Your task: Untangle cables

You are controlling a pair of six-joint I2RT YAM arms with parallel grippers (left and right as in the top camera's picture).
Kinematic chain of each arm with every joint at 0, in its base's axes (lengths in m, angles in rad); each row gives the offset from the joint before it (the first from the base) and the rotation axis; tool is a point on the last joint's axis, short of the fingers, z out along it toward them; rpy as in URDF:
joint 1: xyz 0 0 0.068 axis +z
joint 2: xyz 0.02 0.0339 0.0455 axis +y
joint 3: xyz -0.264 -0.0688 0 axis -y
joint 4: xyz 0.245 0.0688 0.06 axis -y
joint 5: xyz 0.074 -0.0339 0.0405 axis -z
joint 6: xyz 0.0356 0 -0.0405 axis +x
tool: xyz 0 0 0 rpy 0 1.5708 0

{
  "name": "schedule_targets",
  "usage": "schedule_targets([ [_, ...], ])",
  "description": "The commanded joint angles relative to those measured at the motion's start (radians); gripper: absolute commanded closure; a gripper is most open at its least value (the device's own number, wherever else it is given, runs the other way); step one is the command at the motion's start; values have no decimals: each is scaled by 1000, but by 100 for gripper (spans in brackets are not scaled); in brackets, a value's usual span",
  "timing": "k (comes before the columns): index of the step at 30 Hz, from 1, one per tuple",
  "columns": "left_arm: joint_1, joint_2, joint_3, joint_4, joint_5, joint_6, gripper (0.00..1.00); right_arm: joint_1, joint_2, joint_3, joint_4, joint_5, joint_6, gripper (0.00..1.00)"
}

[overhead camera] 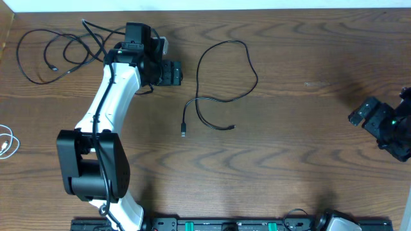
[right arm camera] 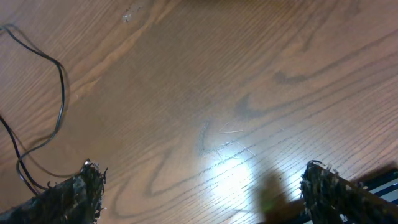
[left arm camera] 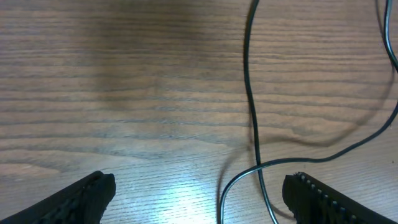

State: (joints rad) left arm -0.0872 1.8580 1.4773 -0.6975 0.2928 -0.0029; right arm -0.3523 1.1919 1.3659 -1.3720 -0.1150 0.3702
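First cable [overhead camera: 257, 78] central, second cable [overhead camera: 18, 56] far left, third cable [overhead camera: 8, 146] at left edge

I see one worktop [overhead camera: 289, 160] of dark brown wood, its grain running in long wavy bands across the overhead frame. Along the top edge of that frame a thin pale strip [overhead camera: 192, 4] shows beyond the wood; I cannot tell whether it is wall or floor. In my left wrist view a soft white glare [left arm camera: 177, 186] sits at lower centre, and a dim shadow darkens the upper left. In my right wrist view a brighter patch [right arm camera: 233, 169] lies at lower centre, fine pale scratches [right arm camera: 231, 132] just above it.
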Motion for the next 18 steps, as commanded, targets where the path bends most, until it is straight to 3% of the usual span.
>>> schedule_targets([
  [1, -13, 35, -8, -1, 21, 37, 9, -5, -1, 6, -2, 4, -12, 1],
  [18, -130, 129, -8, 34, 10, 100, 15, -5, -1, 6, -2, 4, -12, 1],
])
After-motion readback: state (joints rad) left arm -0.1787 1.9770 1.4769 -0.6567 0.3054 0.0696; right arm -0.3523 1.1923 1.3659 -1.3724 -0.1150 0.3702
